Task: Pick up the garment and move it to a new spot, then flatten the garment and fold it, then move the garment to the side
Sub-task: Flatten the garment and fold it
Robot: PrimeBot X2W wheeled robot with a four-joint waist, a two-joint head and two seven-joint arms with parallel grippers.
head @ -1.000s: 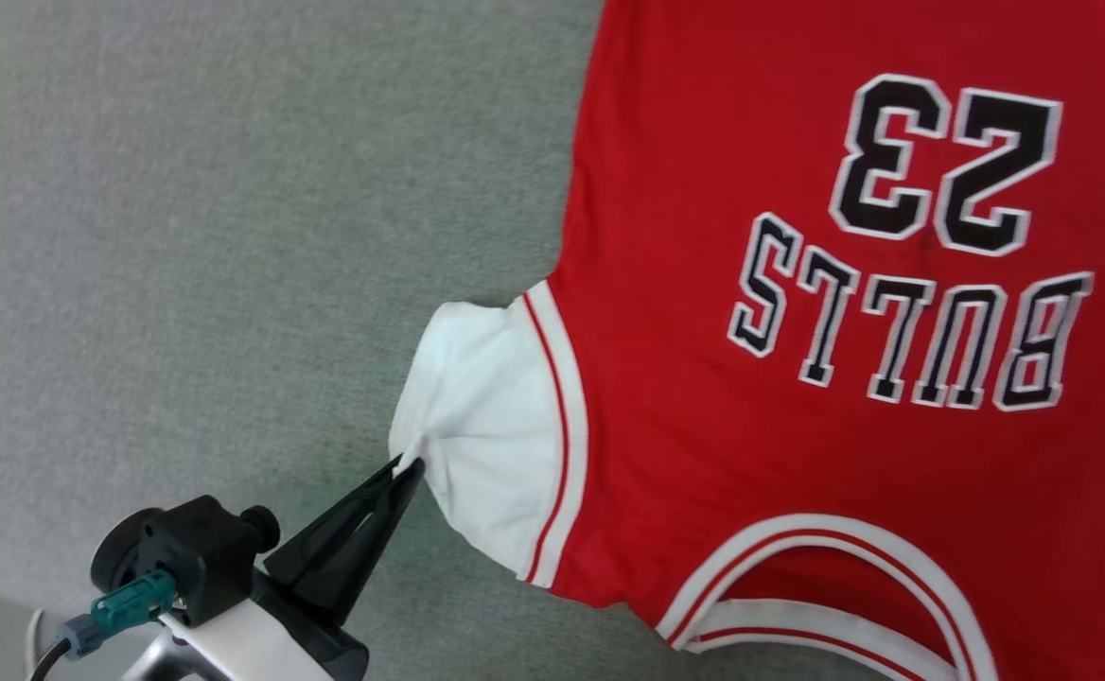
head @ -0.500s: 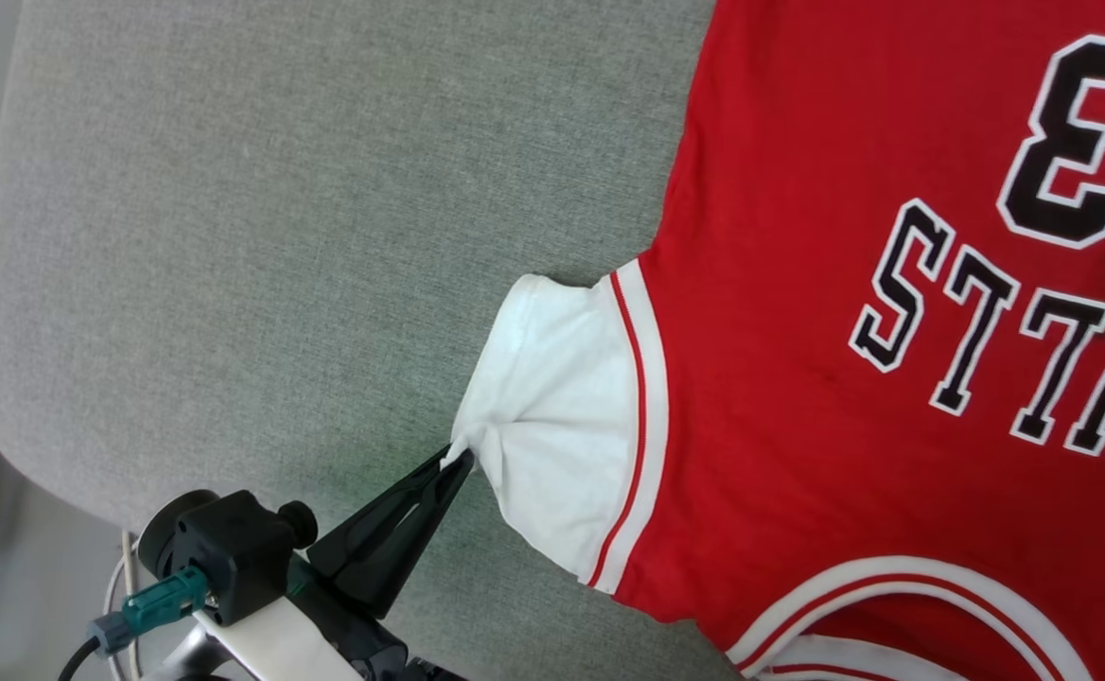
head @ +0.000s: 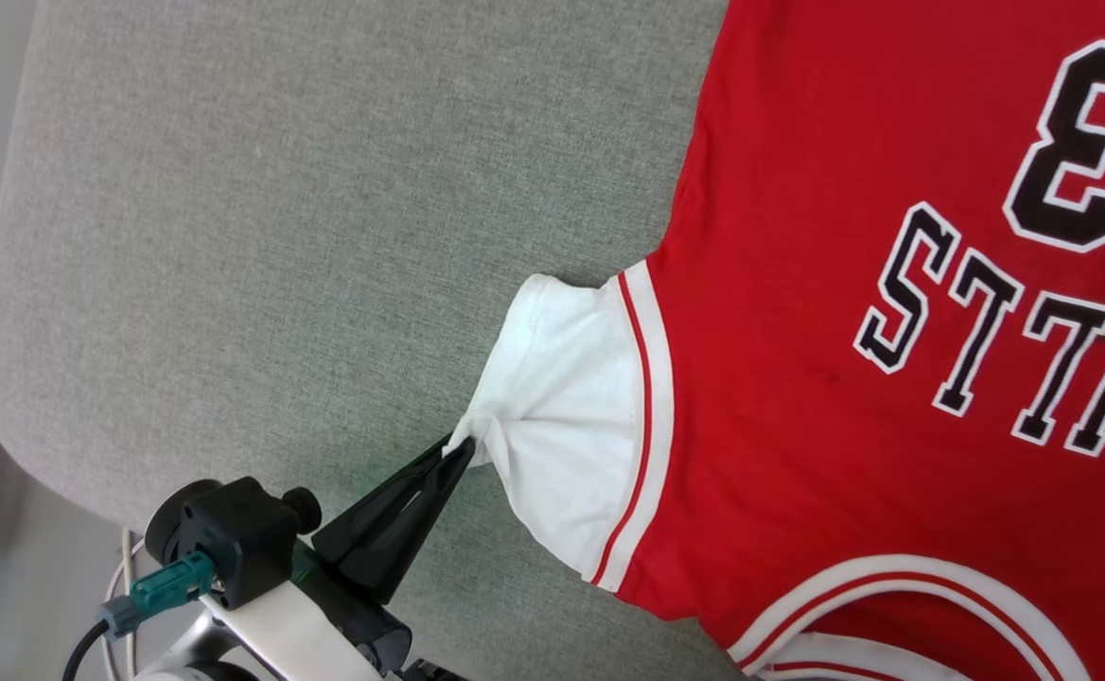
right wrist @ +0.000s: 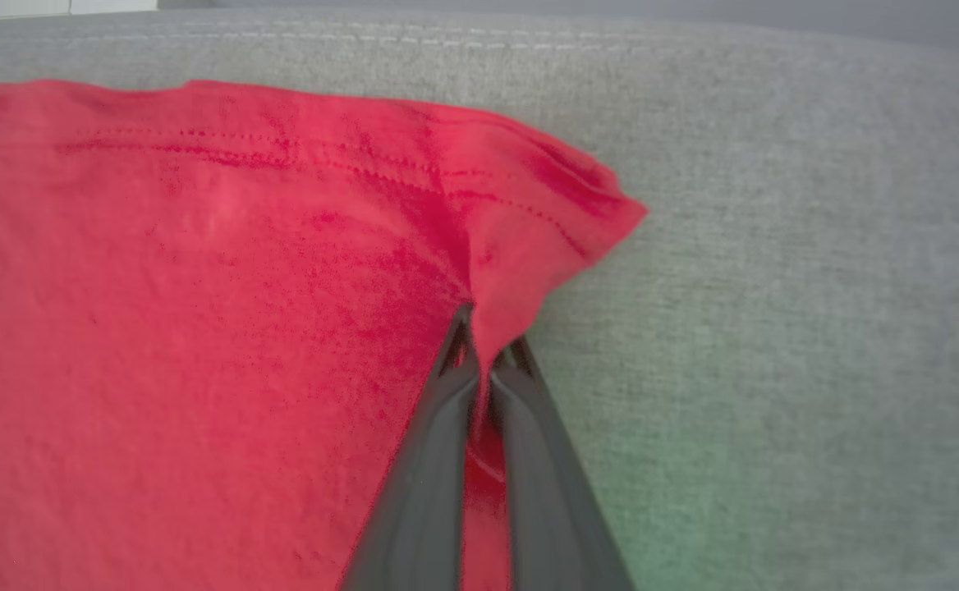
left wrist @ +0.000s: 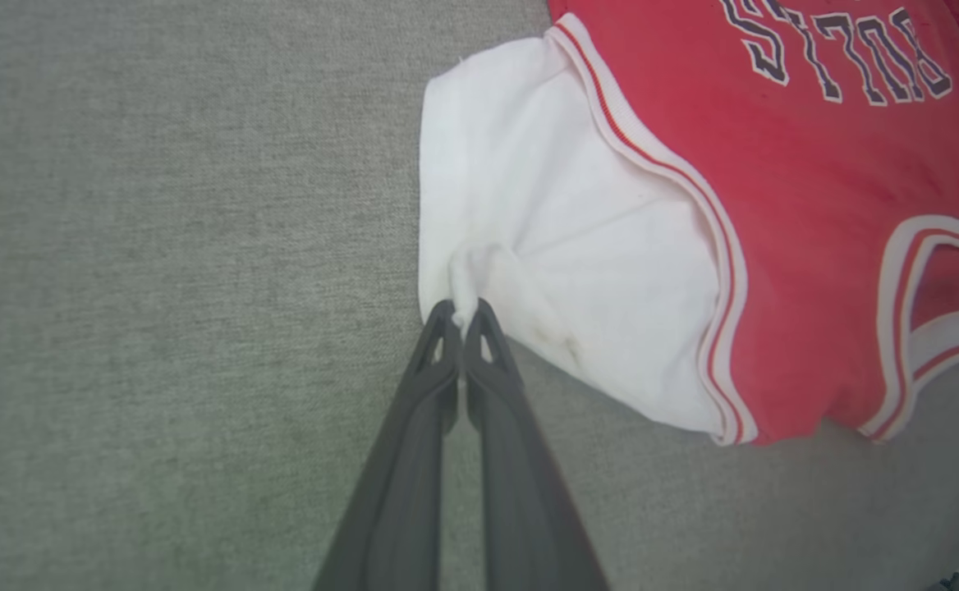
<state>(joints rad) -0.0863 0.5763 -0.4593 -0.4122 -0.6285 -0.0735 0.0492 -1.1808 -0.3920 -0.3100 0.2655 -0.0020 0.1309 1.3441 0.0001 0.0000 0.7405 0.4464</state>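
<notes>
Garment (head: 798,397) lies flat, print up, on the grey cushion (head: 278,236). Left gripper (head: 459,447) is closed, its fingertips pinching a small tuck at the outer edge of the white sleeve (head: 562,378). Right gripper (right wrist: 486,349) is closed too, nipping red fabric just inside a hem corner, with cloth bunched between the jaws

1. The head camera now looks farther left (the things themselves do not move). The garment (head: 846,378) sits farther right in its view with the "23" cut off, and the grey cushion (head: 278,236) shows its rounded left edge.
2. The right gripper (right wrist: 489,332), wide open a moment ago, now has its jaws pinched on the garment's red fabric near a hem corner.
</notes>
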